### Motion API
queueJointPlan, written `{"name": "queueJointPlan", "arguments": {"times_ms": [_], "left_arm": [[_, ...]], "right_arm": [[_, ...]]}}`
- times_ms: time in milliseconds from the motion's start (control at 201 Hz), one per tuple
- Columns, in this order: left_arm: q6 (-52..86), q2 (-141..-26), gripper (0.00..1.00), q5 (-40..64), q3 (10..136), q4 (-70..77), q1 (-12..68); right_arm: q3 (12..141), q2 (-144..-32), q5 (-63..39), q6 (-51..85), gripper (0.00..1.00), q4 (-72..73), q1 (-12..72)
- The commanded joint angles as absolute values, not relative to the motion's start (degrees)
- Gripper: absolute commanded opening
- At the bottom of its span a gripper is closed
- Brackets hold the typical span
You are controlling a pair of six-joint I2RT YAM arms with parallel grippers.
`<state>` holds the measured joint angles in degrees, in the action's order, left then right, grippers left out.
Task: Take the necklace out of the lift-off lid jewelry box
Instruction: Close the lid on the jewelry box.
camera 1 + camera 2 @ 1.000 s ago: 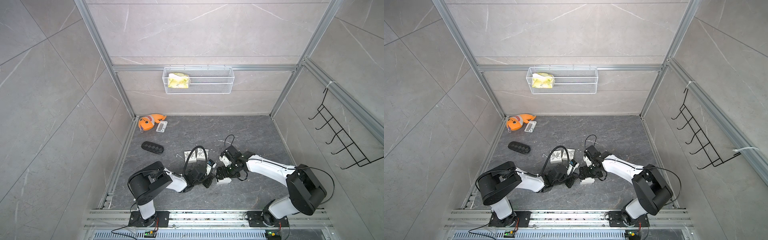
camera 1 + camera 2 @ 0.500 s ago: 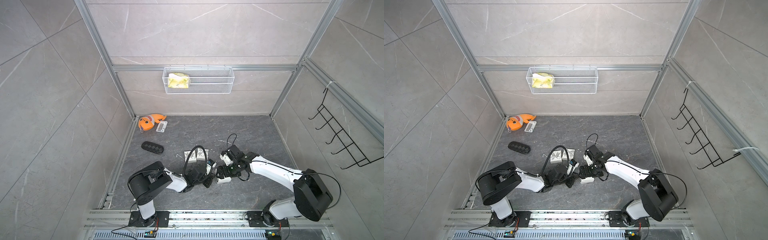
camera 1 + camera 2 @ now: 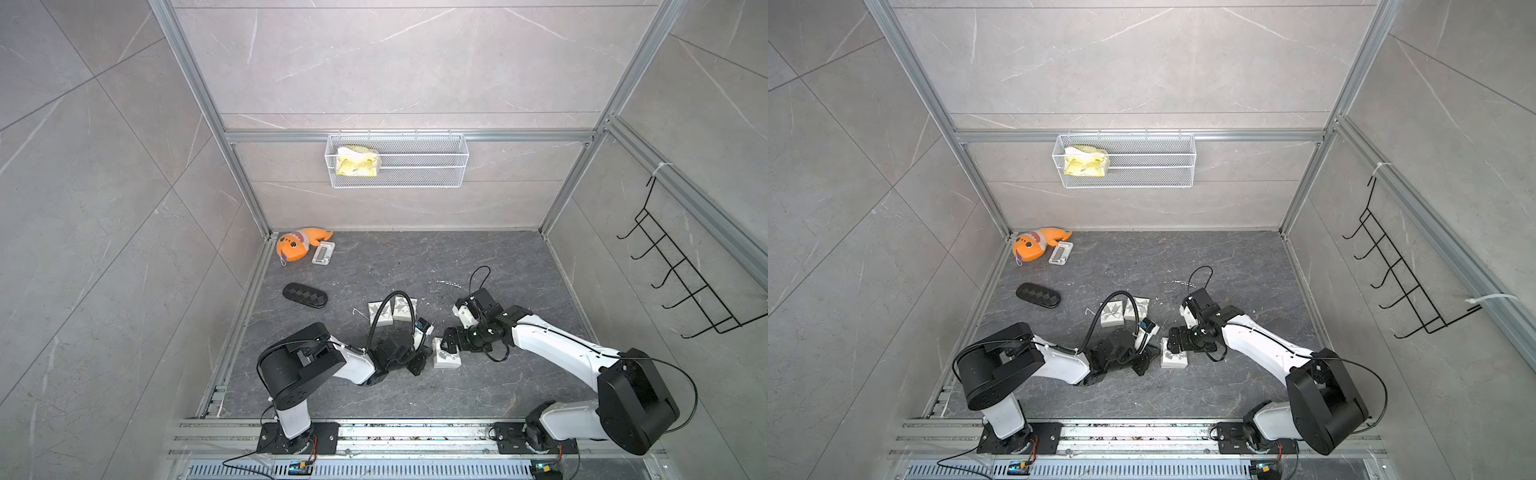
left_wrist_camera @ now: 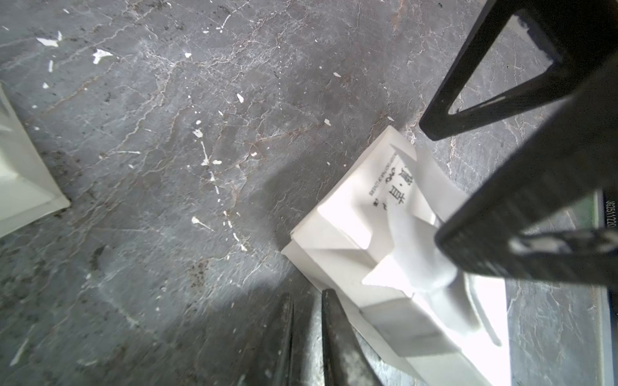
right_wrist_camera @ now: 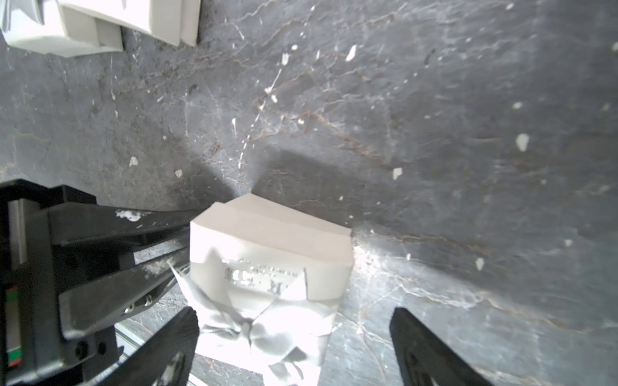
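The white lift-off lid jewelry box (image 3: 448,359) (image 3: 1174,359) stands on the dark floor between the arms. Its lid is on, with printed lettering and a crumpled white bow (image 5: 264,327) on top. The necklace is hidden. My right gripper (image 5: 294,334) (image 3: 445,344) is open, one finger (image 5: 167,344) close by the box's side and the other (image 5: 424,347) well clear of it. My left gripper (image 4: 306,297) (image 3: 419,365) lies low beside the box (image 4: 384,254). It is all but shut with nothing in the thin slit, one finger (image 4: 334,334) along the box's lower edge.
Two more white boxes (image 3: 392,311) stand just behind the left arm. A black oval tray (image 3: 304,295), an orange plush fish (image 3: 297,245) and a small white case (image 3: 323,253) lie at the far left. A wire basket (image 3: 397,160) hangs on the back wall, a hook rack (image 3: 685,282) on the right wall.
The right arm's shoulder and elbow have swung toward the right front while its gripper stays at the box. The left arm and the box have not moved.
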<state>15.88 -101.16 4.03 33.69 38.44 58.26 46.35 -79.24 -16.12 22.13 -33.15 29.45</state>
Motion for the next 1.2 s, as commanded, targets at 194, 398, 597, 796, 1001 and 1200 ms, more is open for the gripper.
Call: {"name": "queueJointPlan", "arguments": {"times_ms": [194,398,597,796,1001,1200], "left_arm": [[16.2,-102.3,0.2,5.4,36.5,40.5,58.5],[16.4,-103.0,0.2,5.6,37.0,40.9,58.5],[17.3,-101.7,0.2,1.7,35.2,40.7,58.5],[15.6,-94.7,0.21,-5.2,32.6,34.0,57.9],[13.9,-85.4,0.24,-8.7,31.3,26.5,56.4],[13.2,-75.8,0.24,-9.9,31.6,18.6,52.7]], "right_arm": [[45.0,-79.4,-22.9,21.3,0.74,-31.0,29.3],[45.4,-81.2,-23.0,21.2,0.63,-31.1,29.3],[45.7,-82.6,-19.6,20.2,0.62,-32.4,29.6],[46.9,-84.5,-14.0,19.7,0.6,-34.2,31.5],[48.7,-84.0,-9.4,20.3,0.63,-36.8,34.0],[51.2,-78.5,-5.6,22.1,0.88,-41.2,35.7]]}}
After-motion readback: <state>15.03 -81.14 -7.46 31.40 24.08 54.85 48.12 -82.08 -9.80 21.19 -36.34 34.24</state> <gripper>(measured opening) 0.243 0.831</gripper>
